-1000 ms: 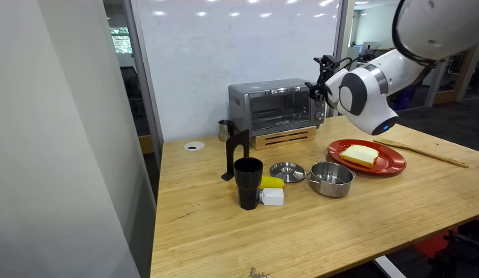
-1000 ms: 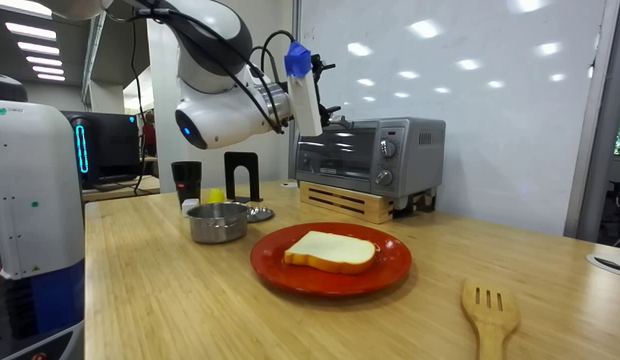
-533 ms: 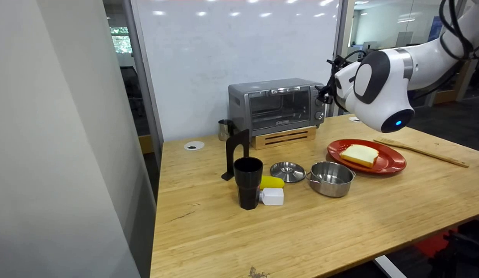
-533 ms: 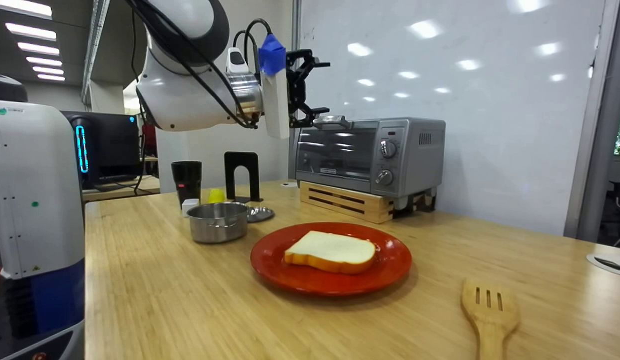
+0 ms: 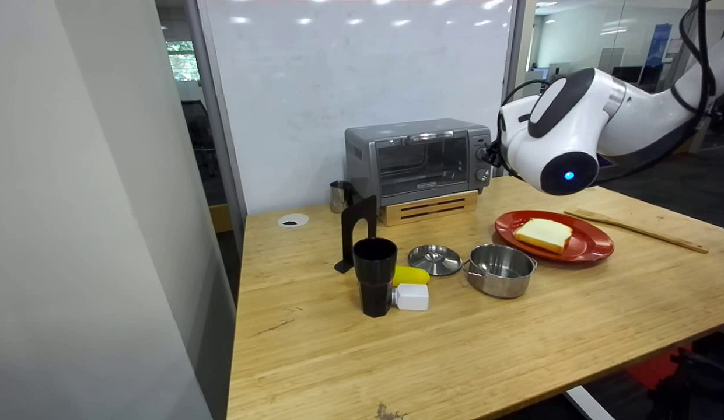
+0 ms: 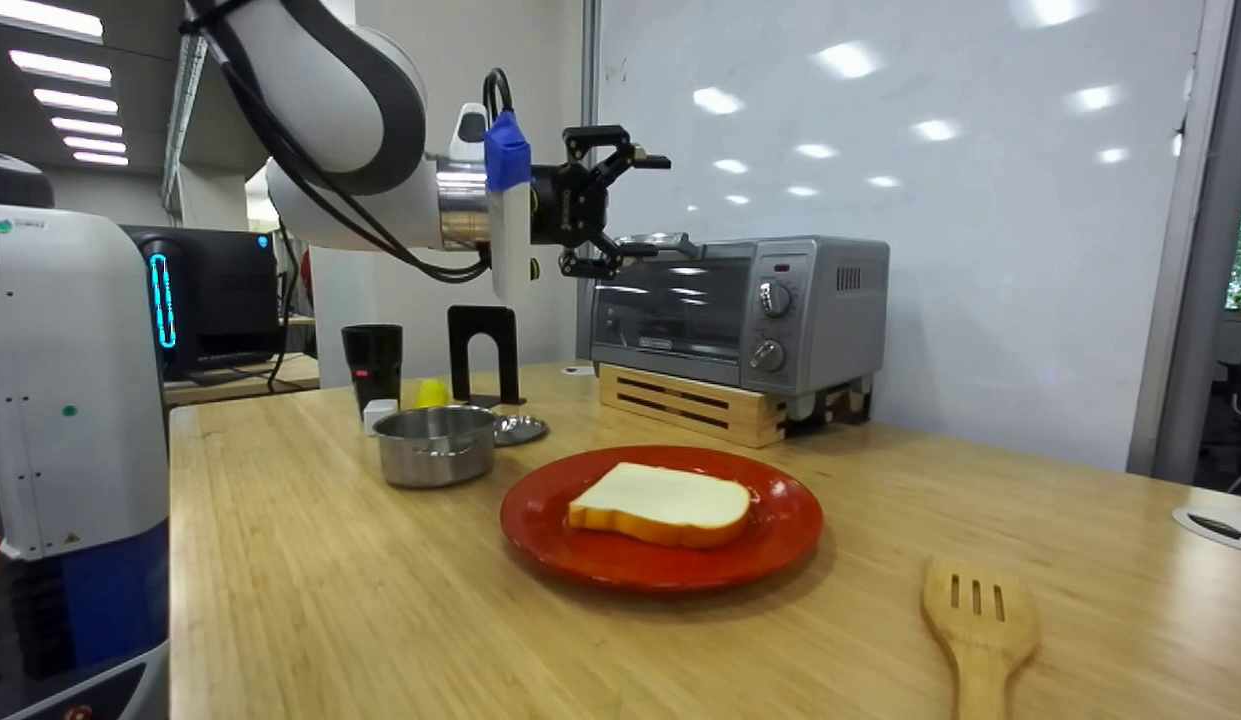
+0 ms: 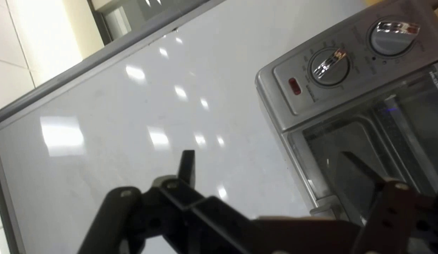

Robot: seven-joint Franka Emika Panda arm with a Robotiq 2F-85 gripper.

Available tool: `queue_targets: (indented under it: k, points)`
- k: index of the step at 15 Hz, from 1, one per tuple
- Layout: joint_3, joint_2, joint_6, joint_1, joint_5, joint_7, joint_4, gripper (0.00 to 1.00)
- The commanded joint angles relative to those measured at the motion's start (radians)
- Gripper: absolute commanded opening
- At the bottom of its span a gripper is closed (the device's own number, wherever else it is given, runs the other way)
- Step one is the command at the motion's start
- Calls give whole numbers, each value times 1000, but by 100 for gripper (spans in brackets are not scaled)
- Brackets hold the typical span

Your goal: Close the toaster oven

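The silver-grey toaster oven stands on a slatted wooden stand against the whiteboard. It also shows in an exterior view. Its dark glass door is upright and flush with the front, with the handle along the top edge. In the wrist view the oven's control panel and part of the door fill the right side. My gripper is open and empty, in front of and slightly above the handle's height, fingers pointing toward the whiteboard. In the wrist view the fingers are spread wide. In an exterior view the wrist mostly hides the gripper.
A red plate with a bread slice, a steel pot, its lid, a black cup, a black bookend, yellow and white items, a metal pitcher and a wooden spatula are on the table.
The arm has drawn back from the oven and the wrist has turned; the gripper sits slightly lower than half a second ago. The fingers stay open. The oven and its door look unchanged.
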Motion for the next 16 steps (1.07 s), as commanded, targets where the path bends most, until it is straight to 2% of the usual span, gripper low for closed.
queue_targets:
  k: [1, 3, 6, 8, 12, 16]
  points:
    - [268, -5, -51, -242, 167, -53, 20, 100]
    - [419, 6, -85, -372, 237, -54, 33, 100]
    - [645, 2, -74, -589, 293, -59, 56, 100]
    - [749, -6, -35, -698, 325, -80, 74, 100]
    - [858, -24, 36, -825, 362, -101, 90, 100]
    - [884, -52, 289, -916, 355, -111, 107, 100]
